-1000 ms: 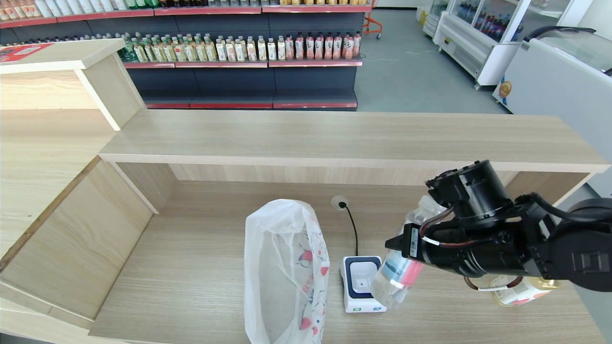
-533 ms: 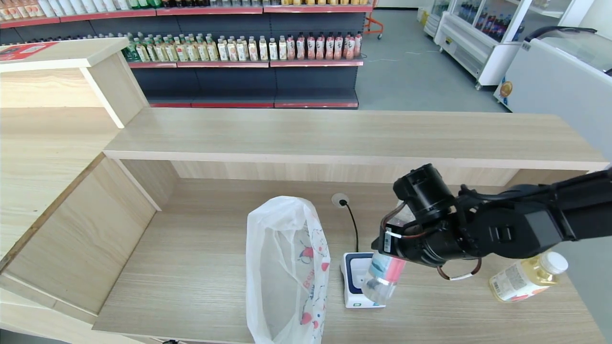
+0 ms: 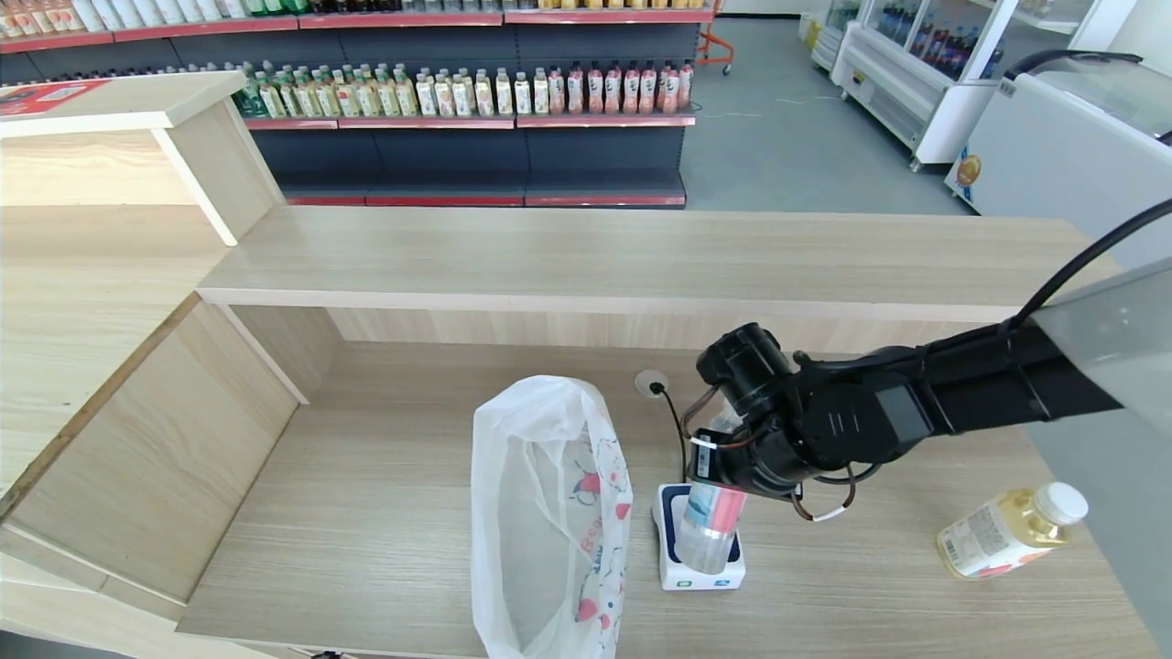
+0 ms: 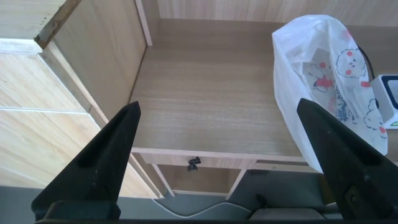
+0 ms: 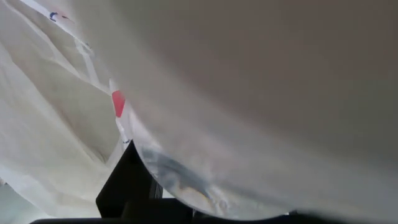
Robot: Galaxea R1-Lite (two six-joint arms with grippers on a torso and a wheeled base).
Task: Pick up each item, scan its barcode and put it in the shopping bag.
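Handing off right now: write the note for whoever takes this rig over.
The left gripper is open and empty, by the counter's near edge.
The right gripper is shut on the clear bottle, holding it over the scanner.
The shopping bag stands open beside the scanner; the yellow bottle lies on the counter farther right.
Done: clear bottle picked up, now at the scanner.
Left: bag it, then pick up, scan and bag the yellow bottle.
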